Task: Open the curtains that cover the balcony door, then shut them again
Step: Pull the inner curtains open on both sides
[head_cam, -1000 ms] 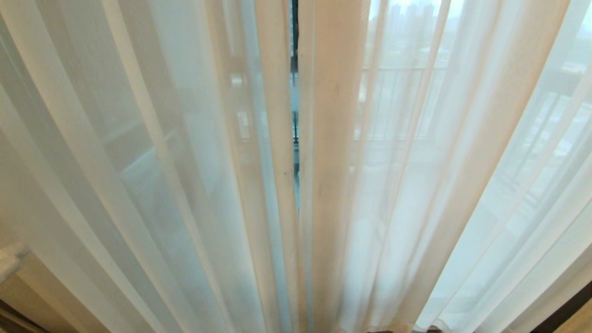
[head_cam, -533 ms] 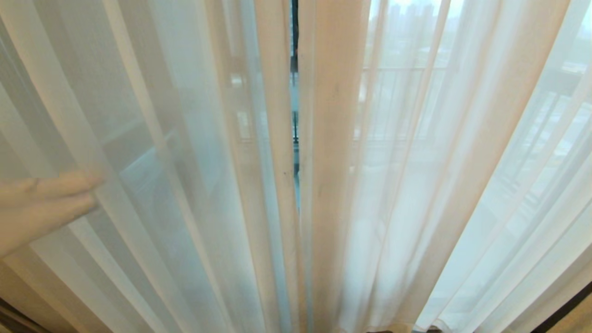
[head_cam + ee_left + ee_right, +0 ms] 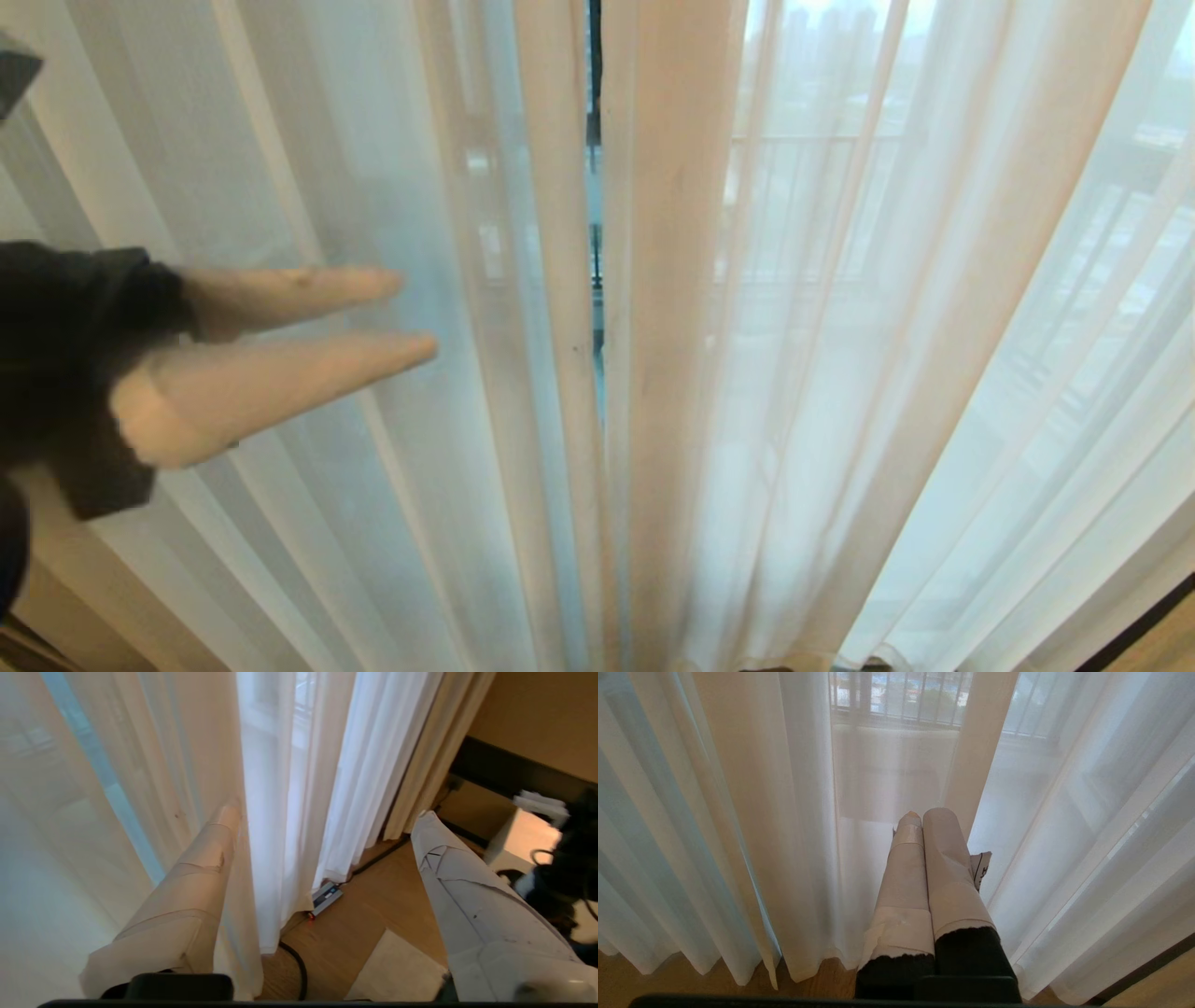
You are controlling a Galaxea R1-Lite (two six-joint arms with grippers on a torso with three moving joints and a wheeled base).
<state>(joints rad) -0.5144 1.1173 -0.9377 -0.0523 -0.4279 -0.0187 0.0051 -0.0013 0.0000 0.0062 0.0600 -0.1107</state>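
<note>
White see-through curtains hang shut, a left panel [image 3: 317,149] and a right panel [image 3: 887,327]. Between them is a narrow slit [image 3: 595,271], through which the balcony door's dark frame [image 3: 595,84] shows. My left gripper [image 3: 415,313] reaches in from the left at mid height, open, its taped fingers pointing toward the slit in front of the left panel. In the left wrist view this gripper [image 3: 327,811] stands wide, with a fold of sheer [image 3: 280,812] hanging against one finger [image 3: 205,858]. My right gripper [image 3: 923,813] is shut and empty, low in front of the right panel.
A grey power adapter [image 3: 325,897] and a black cable [image 3: 299,966] lie on the wooden floor by the curtain hem. A pale rug [image 3: 397,970] lies beside them. A thick beige drape [image 3: 444,756] and dark furniture [image 3: 514,772] stand farther along. Balcony railing [image 3: 901,695] shows outside.
My left gripper has come into the head view from the left edge, moved right toward the slit and opened its fingers. The curtains and right gripper are as before.
</note>
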